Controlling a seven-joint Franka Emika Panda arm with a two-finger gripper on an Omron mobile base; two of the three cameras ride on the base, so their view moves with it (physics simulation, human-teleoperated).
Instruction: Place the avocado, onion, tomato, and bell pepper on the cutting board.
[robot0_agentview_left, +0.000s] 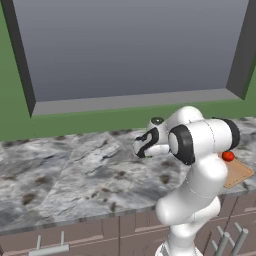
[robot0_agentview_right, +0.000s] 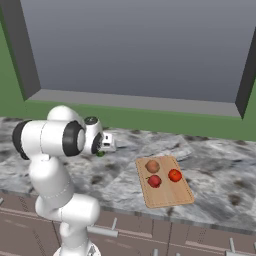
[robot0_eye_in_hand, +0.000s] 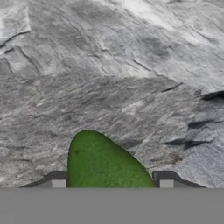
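Observation:
In the hand view the dark green avocado fills the space between the two fingertips of my gripper, just above the marble counter; the pads touch its sides. From the right base view a sliver of the avocado shows under the hand, left of the cutting board. On that board lie the brownish onion, the deeper red bell pepper and the bright tomato. In the left base view the tomato and a corner of the board peek out behind my arm.
The grey marble counter runs left to right, with a green wall and a deep grey window recess behind it. Drawer fronts with handles sit below the counter's front edge.

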